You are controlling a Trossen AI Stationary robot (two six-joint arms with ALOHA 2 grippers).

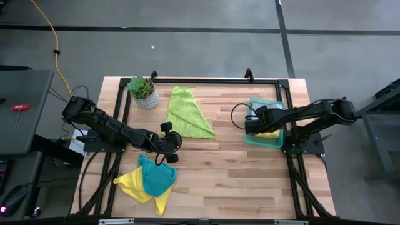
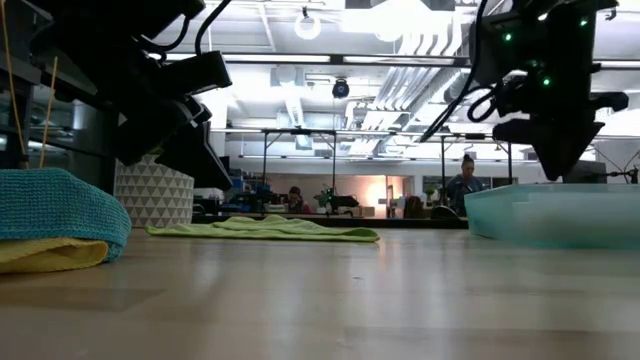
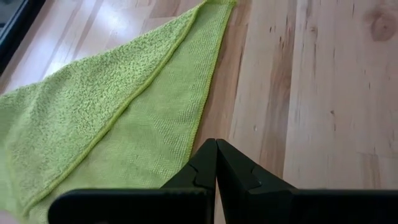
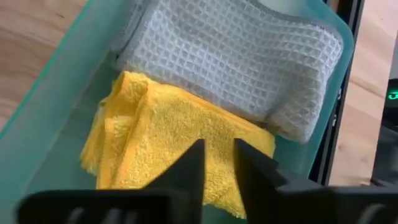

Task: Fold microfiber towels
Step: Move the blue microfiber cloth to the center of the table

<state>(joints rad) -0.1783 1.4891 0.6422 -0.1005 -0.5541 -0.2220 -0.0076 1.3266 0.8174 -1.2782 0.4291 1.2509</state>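
The left gripper (image 1: pixel 170 142) sits in the lower middle of the high view, over bare wood. Its two fingers (image 3: pixel 208 168) are pressed tight together and hold nothing. Just past them lies the lime green towel (image 3: pixel 118 118), folded into a pointed shape. In the high view this lime green towel is in the upper middle of the table (image 1: pixel 237 175), flat on the wood.

The right gripper (image 1: pixel 251 124) hangs over the green tray (image 1: pixel 274 142) at the right side of the high view. Its fingers (image 4: pixel 193 165) stand a little apart, with a thin gap between them. They hold nothing. Right under them in the tray lies a folded yellow towel (image 4: pixel 168 134). A folded grey towel (image 4: pixel 236 59) with a waffle pattern lies next to it, touching it.

In the lower left of the high view a teal towel (image 1: pixel 156 177) lies in a loose heap on top of another yellow towel (image 1: pixel 132 186). Both look crumpled, not folded.

A small potted plant (image 1: pixel 142 91) stands in the upper left part of the table, near the lime green towel.

In the low view, far behind the table, people (image 2: pixel 466 180) sit at desks.
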